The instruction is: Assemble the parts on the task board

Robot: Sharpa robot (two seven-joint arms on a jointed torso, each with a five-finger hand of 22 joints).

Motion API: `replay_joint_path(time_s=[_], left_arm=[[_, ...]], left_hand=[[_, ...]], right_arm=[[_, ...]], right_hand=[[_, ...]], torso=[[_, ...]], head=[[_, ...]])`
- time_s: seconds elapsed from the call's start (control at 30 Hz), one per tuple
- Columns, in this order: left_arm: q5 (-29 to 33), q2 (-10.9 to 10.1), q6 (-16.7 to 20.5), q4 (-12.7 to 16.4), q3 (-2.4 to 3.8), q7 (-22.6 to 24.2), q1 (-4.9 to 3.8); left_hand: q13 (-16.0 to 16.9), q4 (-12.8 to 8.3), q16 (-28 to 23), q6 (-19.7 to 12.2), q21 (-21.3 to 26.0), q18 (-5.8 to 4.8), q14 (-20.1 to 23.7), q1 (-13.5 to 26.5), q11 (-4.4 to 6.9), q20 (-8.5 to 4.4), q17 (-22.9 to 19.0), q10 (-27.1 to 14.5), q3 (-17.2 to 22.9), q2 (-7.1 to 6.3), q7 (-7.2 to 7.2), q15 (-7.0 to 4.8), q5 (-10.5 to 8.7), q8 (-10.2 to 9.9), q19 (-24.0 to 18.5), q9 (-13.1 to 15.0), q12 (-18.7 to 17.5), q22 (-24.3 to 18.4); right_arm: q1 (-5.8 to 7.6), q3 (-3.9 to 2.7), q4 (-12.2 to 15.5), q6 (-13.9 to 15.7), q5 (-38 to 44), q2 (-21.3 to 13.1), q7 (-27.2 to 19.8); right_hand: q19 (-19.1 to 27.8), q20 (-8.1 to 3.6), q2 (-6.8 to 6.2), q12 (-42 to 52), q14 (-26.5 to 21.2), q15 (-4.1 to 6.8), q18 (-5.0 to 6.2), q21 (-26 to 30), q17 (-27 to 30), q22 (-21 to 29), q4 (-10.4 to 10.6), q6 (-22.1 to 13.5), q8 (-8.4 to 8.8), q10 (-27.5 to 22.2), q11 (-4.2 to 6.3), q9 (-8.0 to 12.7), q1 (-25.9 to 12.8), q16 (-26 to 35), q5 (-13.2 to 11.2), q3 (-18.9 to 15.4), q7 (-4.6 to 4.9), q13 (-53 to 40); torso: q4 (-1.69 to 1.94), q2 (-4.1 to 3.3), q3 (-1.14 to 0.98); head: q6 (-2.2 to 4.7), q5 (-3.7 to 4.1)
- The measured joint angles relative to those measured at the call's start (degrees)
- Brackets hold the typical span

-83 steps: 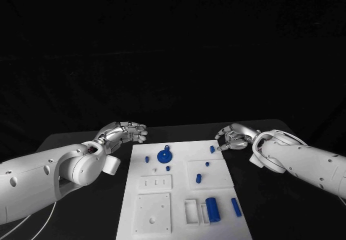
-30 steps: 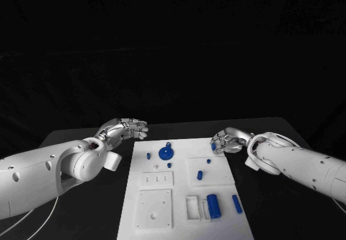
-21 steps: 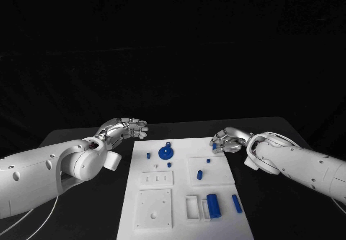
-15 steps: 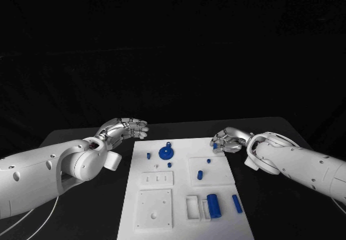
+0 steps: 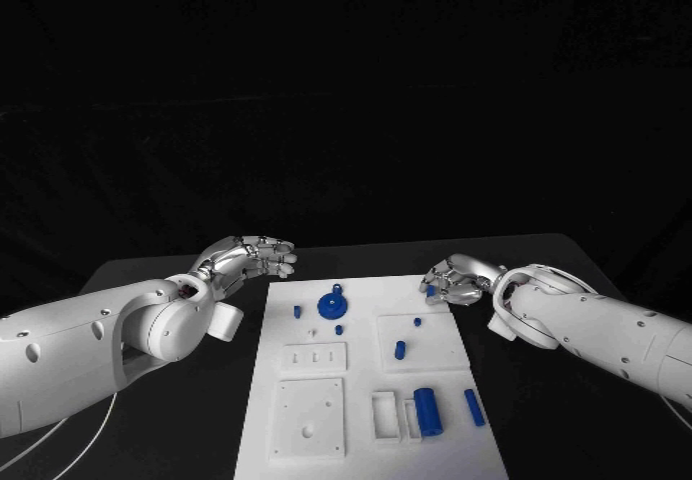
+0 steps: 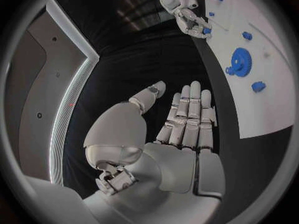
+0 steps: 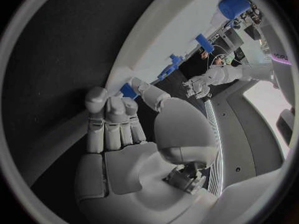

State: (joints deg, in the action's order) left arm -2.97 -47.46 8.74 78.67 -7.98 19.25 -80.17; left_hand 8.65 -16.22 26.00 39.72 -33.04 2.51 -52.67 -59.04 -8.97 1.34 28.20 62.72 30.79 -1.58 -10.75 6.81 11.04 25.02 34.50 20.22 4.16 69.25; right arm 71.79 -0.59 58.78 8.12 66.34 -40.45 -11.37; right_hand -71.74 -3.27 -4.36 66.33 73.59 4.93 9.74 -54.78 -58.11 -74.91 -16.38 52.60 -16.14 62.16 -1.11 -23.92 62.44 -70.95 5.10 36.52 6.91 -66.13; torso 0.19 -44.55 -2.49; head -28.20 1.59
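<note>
Since the earliest frame the right hand (image 5: 459,283) has closed in from beside the board's far right corner onto the small blue peg (image 5: 428,292) there; over the last second its position is almost unchanged. The left hand (image 5: 253,261) has stayed where it was throughout.

Right hand: in the right wrist view the thumb and fingers (image 7: 112,109) are around the peg (image 7: 129,90) at the edge of the task board (image 5: 361,375). Whether the peg has left the board cannot be told. It is between the fingertips, which in my judgement suits a short peg due to be stood in a hole.

Left hand: it hovers over the black surface (image 5: 159,275) just off the board's far left corner, fingers loosely curled with small gaps between them, holding nothing. It appears parked clear of the working area.

Board contents: a blue gear (image 5: 330,305) lies near the far left, with a small peg on either side of it. Two more pegs sit on the raised square plate toward the right. At the near end a large blue cylinder (image 5: 426,412) lies beside a white open holder, with a slim blue rod (image 5: 473,407) just to its right. Two white plates with holes occupy the near left.

Assessment: assembly is at an early stage; most parts lie loose and unseated.
</note>
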Motion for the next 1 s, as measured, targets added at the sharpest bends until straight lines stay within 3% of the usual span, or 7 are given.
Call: replay_joint_path(time_s=[0.1, 0.17, 0.3, 0.53, 1.0], left_arm=[[0.0, 0.0, 0.0, 0.0, 0.00, 0.0, 0.00], [0.0, 0.0, 0.0, 0.0, 0.00, 0.0, 0.00], [0.0, 0.0, 0.0, 0.0, -0.01, 0.0, 0.00], [0.0, -0.1, 0.0, 0.0, -0.01, 0.0, 0.00], [0.0, -0.2, 0.0, 0.1, -0.01, 0.0, 0.00]], left_hand=[[0.0, 0.0, 0.0, 0.0, 0.0, 0.00, 0.0, 0.0, 0.00, 0.00, 0.0, 0.0, 0.0, 0.00, 0.00, 0.00, 0.00, 0.0, 0.0, 0.0, 0.0, 0.0], [0.0, 0.0, -0.1, 0.0, 0.0, -0.01, 0.0, 0.0, 0.00, 0.00, 0.1, 0.0, 0.0, 0.00, 0.00, 0.00, 0.00, 0.0, 0.0, 0.0, 0.0, 0.0], [0.0, 0.0, -0.2, 0.0, 0.0, 0.00, 0.0, 0.0, 0.00, 0.00, 0.1, 0.0, 0.0, 0.00, 0.00, 0.00, 0.00, 0.0, 0.0, 0.0, 0.0, 0.0], [0.0, 0.0, -0.2, 0.0, 0.0, 0.00, 0.0, 0.0, 0.00, 0.00, 0.0, 0.0, 0.0, 0.00, 0.00, 0.00, 0.00, 0.0, 0.0, 0.0, 0.0, 0.0], [0.0, 0.0, -0.2, 0.0, 0.0, -0.01, 0.0, 0.0, 0.00, 0.00, 0.1, 0.0, 0.0, 0.00, 0.00, 0.00, 0.00, -0.2, 0.0, 0.0, 0.0, -0.1]], right_arm=[[-0.03, 0.00, 0.0, 0.1, 0.0, 0.0, 0.0], [-0.04, 0.01, 0.1, 0.2, 0.0, 0.0, 0.0], [-0.11, 0.05, 0.2, 0.5, 0.0, 0.0, 0.0], [-0.28, 0.12, 0.3, 1.7, 0.0, -0.1, 0.1], [-0.65, 0.19, 1.2, 5.8, 0.0, -1.1, 0.8]], right_hand=[[-0.3, -0.12, -1.11, 0.0, 0.0, 0.00, 0.03, -0.3, -0.2, 0.0, -0.4, -0.2, 0.07, 0.0, 0.00, 0.1, -1.0, 0.0, 2.6, -0.6, 0.20, 0.0], [-0.3, -0.15, -2.40, 0.2, 0.0, 0.00, 0.03, -0.3, -0.3, 0.0, -0.5, -0.8, 0.74, -0.1, -0.08, 0.4, -1.4, 0.0, 6.1, -3.1, 0.81, 0.0], [0.3, -0.73, -3.56, 0.2, -0.7, -0.65, 0.03, -0.3, -0.5, 0.0, -0.5, -2.4, 1.85, -1.0, -0.94, 0.8, -0.5, 0.0, 8.8, -7.2, 0.71, 0.0], [0.7, -0.53, -4.03, 0.2, -0.9, -1.53, 0.01, -0.3, -0.6, 0.0, -0.5, -4.2, 3.05, -1.6, -1.89, 1.2, -0.1, 0.0, 9.4, -11.3, 0.94, 0.0], [0.7, -0.51, -3.71, 0.7, -0.9, -1.54, -0.02, -0.3, -0.8, 0.0, -0.3, -4.6, 2.67, -1.8, -1.98, 0.8, 0.2, 0.0, 10.2, -13.0, 1.03, 0.1]], torso=[[0.00, 0.00, 0.00], [-0.01, 0.00, 0.01], [-0.02, 0.00, 0.02], [-0.02, 0.02, 0.04], [-0.05, 0.03, 0.02]], head=[[0.07, 0.01], [0.09, 0.03], [0.09, 0.05], [0.10, 0.19], [0.47, 0.70]])
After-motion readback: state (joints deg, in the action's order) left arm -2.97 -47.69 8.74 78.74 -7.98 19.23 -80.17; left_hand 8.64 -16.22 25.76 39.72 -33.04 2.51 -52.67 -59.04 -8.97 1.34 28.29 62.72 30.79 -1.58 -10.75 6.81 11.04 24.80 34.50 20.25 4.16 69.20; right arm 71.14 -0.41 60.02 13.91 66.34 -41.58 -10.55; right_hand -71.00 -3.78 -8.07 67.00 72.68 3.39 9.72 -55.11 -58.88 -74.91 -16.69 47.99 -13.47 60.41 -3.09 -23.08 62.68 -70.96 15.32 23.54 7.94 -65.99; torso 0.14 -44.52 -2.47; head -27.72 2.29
